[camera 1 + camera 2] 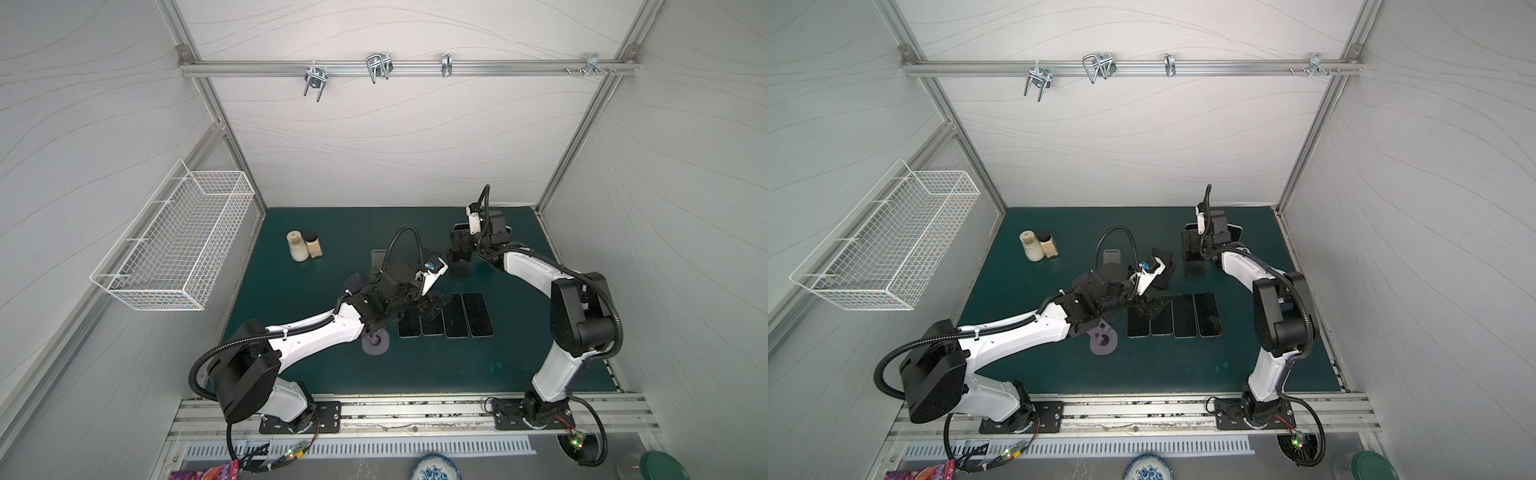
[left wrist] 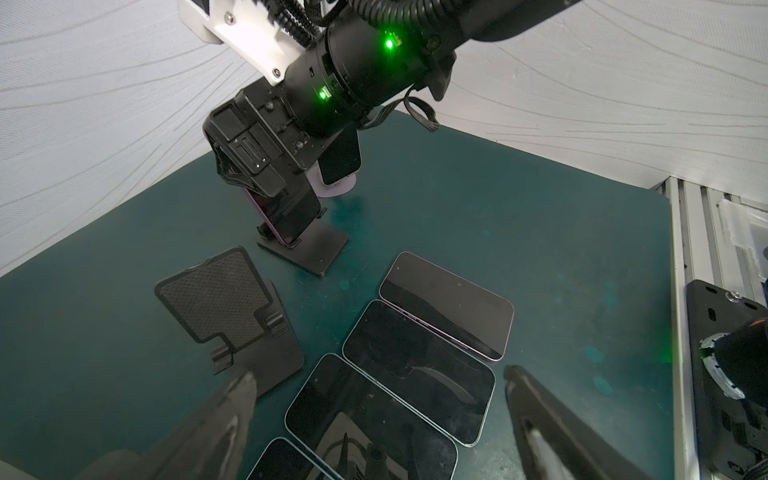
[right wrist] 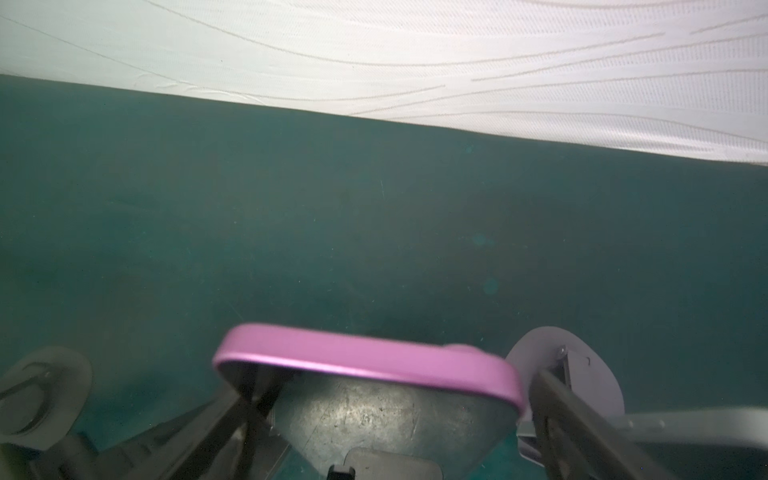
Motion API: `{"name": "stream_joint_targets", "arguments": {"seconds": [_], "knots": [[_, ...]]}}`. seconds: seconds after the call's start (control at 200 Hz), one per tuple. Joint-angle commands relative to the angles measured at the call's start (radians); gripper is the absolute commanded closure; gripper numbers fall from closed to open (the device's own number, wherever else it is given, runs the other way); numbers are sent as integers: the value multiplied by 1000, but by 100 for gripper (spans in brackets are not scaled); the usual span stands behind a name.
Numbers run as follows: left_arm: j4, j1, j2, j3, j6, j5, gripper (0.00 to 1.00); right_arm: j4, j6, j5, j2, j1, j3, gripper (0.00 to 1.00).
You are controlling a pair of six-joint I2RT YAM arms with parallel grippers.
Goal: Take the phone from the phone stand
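Toward two o'clock on the surface (image 1: 436, 365), the phone stand (image 2: 316, 253) carries the pink-edged phone (image 3: 365, 353). The right hand (image 3: 386, 407) straddles its top edge, spread wide and gripping nothing; a skewed close could topple the stand. The left hand (image 2: 376, 386) hovers open and empty. The right hand is not clamping the phone.

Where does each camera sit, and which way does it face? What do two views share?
Top views: high above the arm bases, looking down on the mat; both arms show.
Left wrist: on the left arm, facing the right arm across the phones; own open fingers show.
Right wrist: on the right arm, facing the wall over the pink phone; its fingers flank it.
Shared: the pink phone, in both wrist views.
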Motion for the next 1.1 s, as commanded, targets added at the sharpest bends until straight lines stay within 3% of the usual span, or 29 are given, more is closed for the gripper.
{"name": "stream_joint_targets", "arguments": {"seconds": [0.0, 1.095], "knots": [[8, 3, -3, 50, 21, -12, 6, 21, -23, 16, 21, 8, 30, 1], [17, 3, 25, 46, 16, -56, 6, 5, -13, 27, 39, 11, 66, 8]]}}
